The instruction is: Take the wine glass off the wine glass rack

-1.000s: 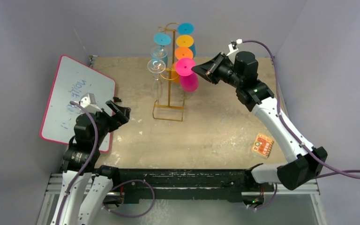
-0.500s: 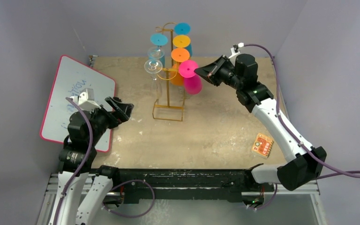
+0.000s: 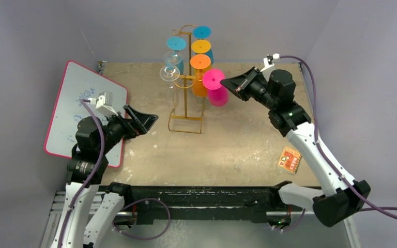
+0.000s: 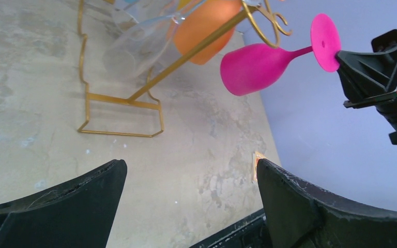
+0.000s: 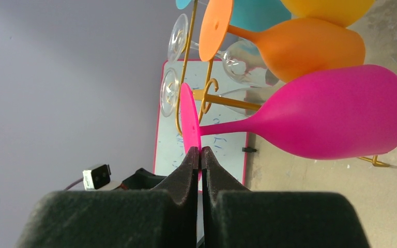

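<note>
The gold wire wine glass rack [image 3: 186,98] stands at the table's back middle with orange, yellow, blue and clear glasses hanging on its hooks. My right gripper [image 3: 225,81] is shut on the round foot of a pink wine glass [image 3: 217,95], held in the air just right of the rack, clear of the hooks. The pink glass [image 5: 336,119] lies sideways in the right wrist view, its foot pinched at my fingertips [image 5: 199,153]; it also shows in the left wrist view [image 4: 256,64]. My left gripper [image 3: 146,121] is open and empty, left of the rack base [image 4: 119,116].
A pink-framed whiteboard [image 3: 80,111] lies tilted at the left edge. A small orange card [image 3: 289,158] lies on the table at the right. Grey walls close in the back and sides.
My right gripper has drawn the pink glass rightward, away from the rack's hook. My left gripper has swung forward and right, toward the rack base.
</note>
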